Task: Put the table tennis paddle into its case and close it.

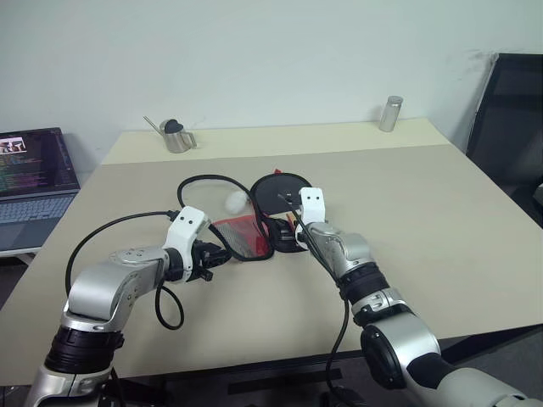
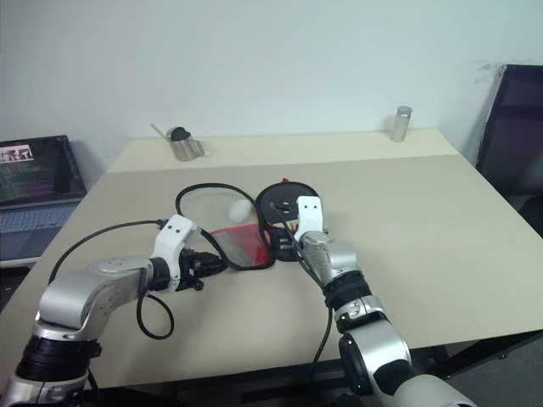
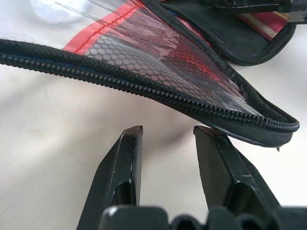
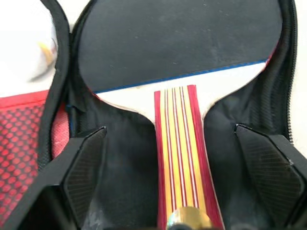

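- Right wrist view: table tennis paddle [image 4: 180, 72] lies inside the open case [image 4: 115, 139], black blade deep in the round end, striped handle running back between the right pincer's [image 4: 180, 158] fingers.
- Right pincer spread wide, one finger each side of the handle, neither touching it; holds nothing.
- Left pincer [image 3: 168, 158] partly open, just beside the zipper edge of the case's mesh flap [image 3: 163, 62], which lies folded out flat on the surface [image 3: 57, 124]; grips nothing.
- Head views: case sits mid-surface, well clear of every edge; a white ball [image 1: 235, 201] lies within the flap's outline.
- Step in hand, as I judge it: paddle is seated, so the flap gets folded over next.
- To do it well: pull right pincer straight back without dragging the handle; left pincer should pinch the flap's zipper edge low, lift and swing it over the blade, lining up both zipper rows.
- Hard to make out: zipper pull not found anywhere; handle's butt end cut off at the right wrist view's border; case's narrow end hidden behind the right pincer in head views.
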Motion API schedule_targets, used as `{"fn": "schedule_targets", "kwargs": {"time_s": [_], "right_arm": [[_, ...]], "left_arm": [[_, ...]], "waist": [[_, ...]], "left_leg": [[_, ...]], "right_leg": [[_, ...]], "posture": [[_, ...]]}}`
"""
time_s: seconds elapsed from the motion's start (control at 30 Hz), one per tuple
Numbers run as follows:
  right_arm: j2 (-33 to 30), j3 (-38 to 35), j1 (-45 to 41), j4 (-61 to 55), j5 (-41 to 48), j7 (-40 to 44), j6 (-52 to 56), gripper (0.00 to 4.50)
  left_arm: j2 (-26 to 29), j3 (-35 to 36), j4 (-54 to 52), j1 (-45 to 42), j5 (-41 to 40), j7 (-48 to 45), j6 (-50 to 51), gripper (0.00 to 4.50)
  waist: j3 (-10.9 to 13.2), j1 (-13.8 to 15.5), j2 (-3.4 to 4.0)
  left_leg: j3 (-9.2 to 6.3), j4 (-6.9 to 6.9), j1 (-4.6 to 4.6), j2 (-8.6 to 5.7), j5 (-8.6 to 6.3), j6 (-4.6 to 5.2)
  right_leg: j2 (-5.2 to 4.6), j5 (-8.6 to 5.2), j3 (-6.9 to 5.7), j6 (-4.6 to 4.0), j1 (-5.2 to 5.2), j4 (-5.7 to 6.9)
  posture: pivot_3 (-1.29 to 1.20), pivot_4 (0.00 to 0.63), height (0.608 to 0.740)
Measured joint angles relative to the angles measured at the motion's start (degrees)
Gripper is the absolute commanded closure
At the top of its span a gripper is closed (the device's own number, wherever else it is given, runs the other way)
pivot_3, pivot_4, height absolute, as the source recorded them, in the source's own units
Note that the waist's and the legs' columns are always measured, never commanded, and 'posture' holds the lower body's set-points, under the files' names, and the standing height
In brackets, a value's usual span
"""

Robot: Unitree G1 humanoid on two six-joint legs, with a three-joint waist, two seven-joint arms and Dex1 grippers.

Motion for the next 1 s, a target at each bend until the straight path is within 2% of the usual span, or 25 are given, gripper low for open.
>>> {"fn": "schedule_targets", "kwargs": {"time_s": [0.17,0.37,0.6,0.7,0.77,0.87,0.93,1.0], "right_arm": [[-1.9,0.3,0.1,-10.7,2.6,8.0,5.3,0.03],[-12.7,-4.8,0.8,-25.3,7.0,13.0,13.3,0.03],[-24.4,-13.3,1.3,-26.4,6.1,10.6,14.6,0.03],[-27.3,-15.5,2.7,-26.2,5.2,9.4,14.3,0.03],[-28.0,-16.6,4.4,-26.8,5.2,9.1,14.4,0.03],[-27.7,-19.2,6.9,-27.9,7.0,9.1,17.1,0.03],[-25.8,-23.1,8.1,-29.8,11.9,10.0,21.8,0.03],[-21.6,-28.8,9.2,-31.9,19.4,10.4,28.1,0.03]], "left_arm": [[-2.9,-0.6,4.9,-4.5,2.3,1.2,-4.8,2.66],[-9.9,-3.4,14.3,-14.7,6.7,0.7,-17.8,2.66],[-22.1,-9.7,30.8,-26.6,11.2,-1.6,-28.0,2.66],[-29.2,-11.5,43.6,-31.8,15.4,2.5,-33.2,2.66],[-31.8,-11.7,49.7,-33.6,17.7,6.3,-36.6,2.66],[-31.7,-10.6,53.9,-33.7,19.3,9.5,-39.9,2.66],[-30.2,-9.4,53.4,-33.2,19.5,9.2,-41.2,2.66],[-27.3,-7.1,48.4,-31.4,17.5,5.2,-41.7,2.66]], "waist": [[0.0,0.2,0.00],[0.0,2.7,-0.03],[0.0,2.7,-0.06],[0.0,2.3,-0.06],[0.0,1.9,-0.06],[0.0,1.0,-0.06],[0.0,0.9,-0.06],[0.0,0.9,-0.05]], "left_leg": [[-0.03,0.01,-0.03,-0.01,0.00,0.00],[-0.04,0.05,-0.08,-0.04,0.00,0.00],[0.14,0.04,-0.09,-0.04,0.02,0.06],[0.34,0.00,-0.06,0.00,0.03,0.11],[0.48,-0.03,-0.02,0.06,0.03,0.13],[0.58,-0.04,0.01,0.07,0.04,0.18],[0.57,-0.02,0.03,0.08,-0.01,0.30],[0.53,-0.03,0.05,0.11,-0.02,0.32]], "right_leg": [[0.00,0.00,-0.05,0.00,0.00,-0.01],[-0.03,0.00,-0.13,0.00,0.06,-0.11],[-0.04,0.00,-0.11,0.00,0.06,-0.17],[-0.03,0.00,-0.05,0.01,0.02,-0.12],[0.00,0.00,0.03,0.01,0.00,-0.06],[0.00,0.00,0.14,0.01,-0.07,0.06],[0.01,0.01,0.13,0.01,-0.07,0.11],[0.01,0.01,0.13,0.01,-0.06,0.13]], "posture": [[0.00,0.150,0.740],[0.00,0.150,0.740],[0.00,0.150,0.740],[0.00,0.150,0.740],[0.00,0.150,0.740],[0.00,0.150,0.740],[0.00,0.150,0.740],[0.00,0.150,0.740]]}}
